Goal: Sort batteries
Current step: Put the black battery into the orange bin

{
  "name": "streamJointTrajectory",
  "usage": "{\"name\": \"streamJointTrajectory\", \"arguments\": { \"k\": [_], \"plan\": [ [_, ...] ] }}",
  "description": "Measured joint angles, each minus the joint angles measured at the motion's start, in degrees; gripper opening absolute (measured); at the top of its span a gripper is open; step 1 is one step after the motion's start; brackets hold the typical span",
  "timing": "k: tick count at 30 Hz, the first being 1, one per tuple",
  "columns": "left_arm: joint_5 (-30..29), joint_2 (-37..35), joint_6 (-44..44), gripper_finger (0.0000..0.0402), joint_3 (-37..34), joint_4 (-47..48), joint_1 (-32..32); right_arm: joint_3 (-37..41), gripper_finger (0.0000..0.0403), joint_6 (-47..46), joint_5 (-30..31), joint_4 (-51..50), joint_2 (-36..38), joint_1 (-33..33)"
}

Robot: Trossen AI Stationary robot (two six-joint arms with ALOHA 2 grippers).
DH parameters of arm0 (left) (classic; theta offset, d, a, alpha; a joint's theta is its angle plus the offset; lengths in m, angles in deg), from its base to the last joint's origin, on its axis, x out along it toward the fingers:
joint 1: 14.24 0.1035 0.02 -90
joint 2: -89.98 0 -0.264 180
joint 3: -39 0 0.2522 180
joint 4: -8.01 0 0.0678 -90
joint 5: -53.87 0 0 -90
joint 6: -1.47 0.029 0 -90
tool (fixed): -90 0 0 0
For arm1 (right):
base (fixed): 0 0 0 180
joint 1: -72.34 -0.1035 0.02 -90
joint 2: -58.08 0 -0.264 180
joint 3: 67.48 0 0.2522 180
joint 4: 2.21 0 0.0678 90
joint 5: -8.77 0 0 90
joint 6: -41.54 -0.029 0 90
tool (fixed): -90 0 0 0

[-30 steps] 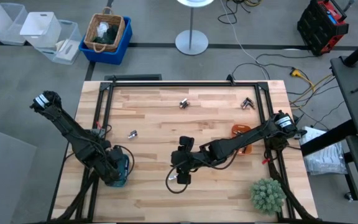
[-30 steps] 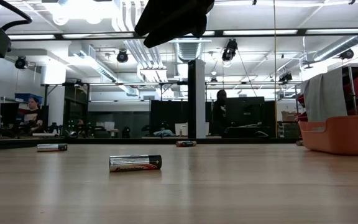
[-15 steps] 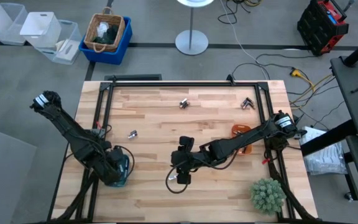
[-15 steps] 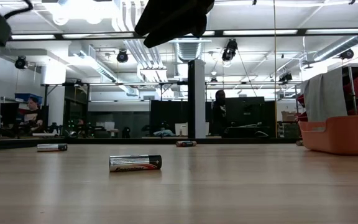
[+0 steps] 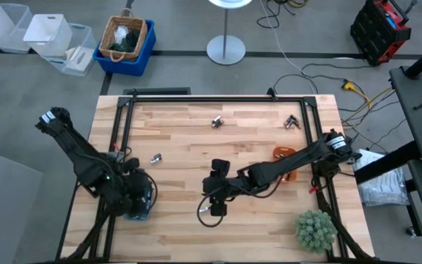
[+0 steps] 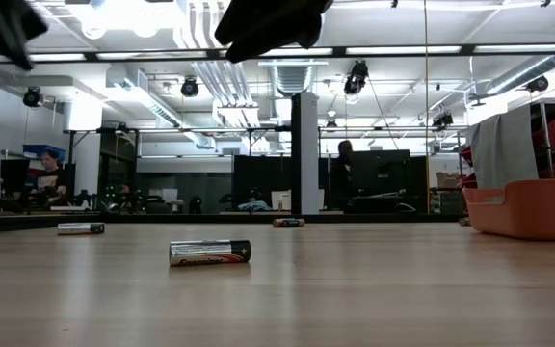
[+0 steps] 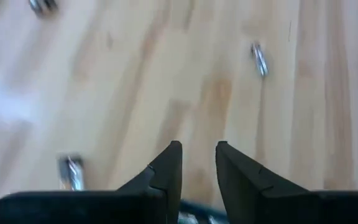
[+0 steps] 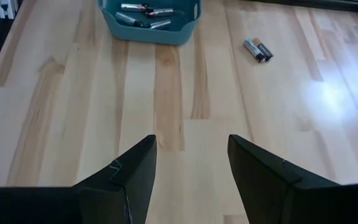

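Observation:
Batteries lie singly or in pairs on the wooden table: a pair [image 5: 156, 158] left of centre, shown also in the right wrist view [image 8: 258, 50], and others at the far side [image 5: 215, 122] [image 5: 291, 121]. In the low view one battery [image 6: 209, 253] lies nearest. More batteries [image 8: 143, 11] rest inside the teal tray [image 5: 145, 199]. My left gripper [image 5: 136, 193] hovers over that tray, its fingers [image 7: 199, 171] a little apart and holding nothing. My right gripper [image 5: 209, 194] hangs at mid-table, wide open [image 8: 191, 168], facing the teal tray.
An orange tray [image 5: 284, 157] stands at the table's right side, under my right arm. A green plant-like ball [image 5: 315, 229] sits at the near right corner. Bare wood lies between my right gripper and the teal tray.
My left gripper has risen above the teal tray; its arm has climbed toward the top edge of the low view. My right gripper has kept still, and no battery on the table has shifted.

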Motion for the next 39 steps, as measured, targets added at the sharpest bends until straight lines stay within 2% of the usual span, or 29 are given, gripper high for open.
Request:
{"name": "streamJointTrajectory", "arguments": {
  "k": [6, 12, 24, 28, 39],
  "plan": [
    [-10.1, 0.7, 7.3, 0.0078, 1.7, 0.2, 0.3, 0.0, 0.0192, 2.1, 0.0, -1.3, 1.1, 1.5],
    [-14.8, 0.8, 10.1, 0.0078, 0.6, 0.5, 2.4, 0.0, 0.0192, 3.5, -0.1, -3.3, 1.3, 4.7],
    [-16.8, 0.7, 16.3, 0.0078, -1.3, 5.0, 11.5, -0.1, 0.0192, -0.2, -0.1, -10.9, 2.7, 19.4],
    [-17.3, 0.6, 17.3, 0.0078, -1.3, 7.4, 14.3, -0.1, 0.0192, -0.8, -0.2, -17.4, 4.0, 25.1],
    [-21.4, 0.3, 22.8, 0.0078, -1.4, 8.7, 17.9, 0.1, 0.0192, -11.3, -0.3, -36.9, 10.4, 38.6]
  ]
}}
